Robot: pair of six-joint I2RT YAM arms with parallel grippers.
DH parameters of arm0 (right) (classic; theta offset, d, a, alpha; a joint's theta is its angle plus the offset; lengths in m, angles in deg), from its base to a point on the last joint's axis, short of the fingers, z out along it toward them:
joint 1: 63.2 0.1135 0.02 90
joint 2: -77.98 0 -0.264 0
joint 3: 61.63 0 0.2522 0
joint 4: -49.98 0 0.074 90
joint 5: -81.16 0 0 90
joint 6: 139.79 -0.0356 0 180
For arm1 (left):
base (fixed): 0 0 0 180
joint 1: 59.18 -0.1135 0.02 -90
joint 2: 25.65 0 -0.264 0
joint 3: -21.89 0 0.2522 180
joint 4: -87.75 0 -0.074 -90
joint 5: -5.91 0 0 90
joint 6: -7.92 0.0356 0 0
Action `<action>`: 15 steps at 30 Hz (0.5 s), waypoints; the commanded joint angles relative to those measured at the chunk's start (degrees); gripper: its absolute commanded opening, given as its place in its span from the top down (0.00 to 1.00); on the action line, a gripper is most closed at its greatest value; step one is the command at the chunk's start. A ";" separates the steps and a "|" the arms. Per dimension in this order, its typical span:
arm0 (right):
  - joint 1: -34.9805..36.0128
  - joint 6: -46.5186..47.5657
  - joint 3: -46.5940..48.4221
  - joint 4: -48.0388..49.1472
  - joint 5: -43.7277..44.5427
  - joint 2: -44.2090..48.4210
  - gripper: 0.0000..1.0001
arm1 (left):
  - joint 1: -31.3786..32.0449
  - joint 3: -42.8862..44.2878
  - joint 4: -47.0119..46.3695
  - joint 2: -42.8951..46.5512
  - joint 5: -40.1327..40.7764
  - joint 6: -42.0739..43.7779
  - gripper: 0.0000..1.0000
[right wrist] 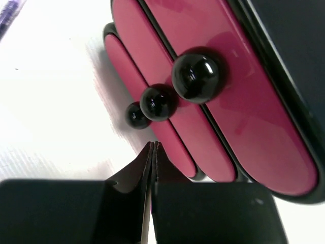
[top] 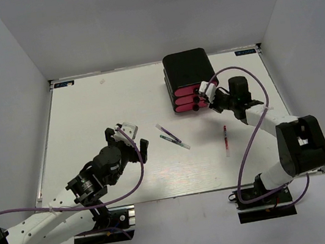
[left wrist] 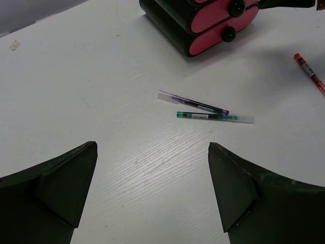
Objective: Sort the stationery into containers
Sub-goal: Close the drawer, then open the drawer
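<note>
**Q:** Where do we find the containers?

**A:** We locate the black case [top: 188, 67] at 1 o'clock from the centre of the tabletop [top: 88, 121]. Its three pink drawers [top: 183, 101] are stacked, with their fronts facing 6 o'clock. All three appear shut. Each front carries one of the round black knobs [right wrist: 196, 74].

**Q:** What is the state of the right hand?

**A:** We see the right hand [right wrist: 152, 146] with its fingers pressed together and nothing between them. Its tips sit just in front of the drawer fronts, close to the knobs. We cannot tell whether they touch a drawer.

**Q:** And the left hand?

**A:** We see the left hand [left wrist: 152, 147] spread wide and holding nothing. It hangs above the tabletop at 9 o'clock from the paired pens and points toward them.

**Q:** Where is the stationery?

**A:** We find the purple pen [left wrist: 193, 103] and the green pen [left wrist: 213, 117] lying flat near the centre, just beside each other. The purple pen is on the side nearer the case. The red pen [top: 226, 138] lies alone between 3 and 4 o'clock from the centre, well apart from that pair. All three rest on the tabletop, outside the case.
</note>
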 commanded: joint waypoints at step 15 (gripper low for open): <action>1.98 -18.92 -7.11 7.18 5.16 0.33 0.32 | -0.08 0.15 -0.68 0.66 -0.74 -0.03 0.00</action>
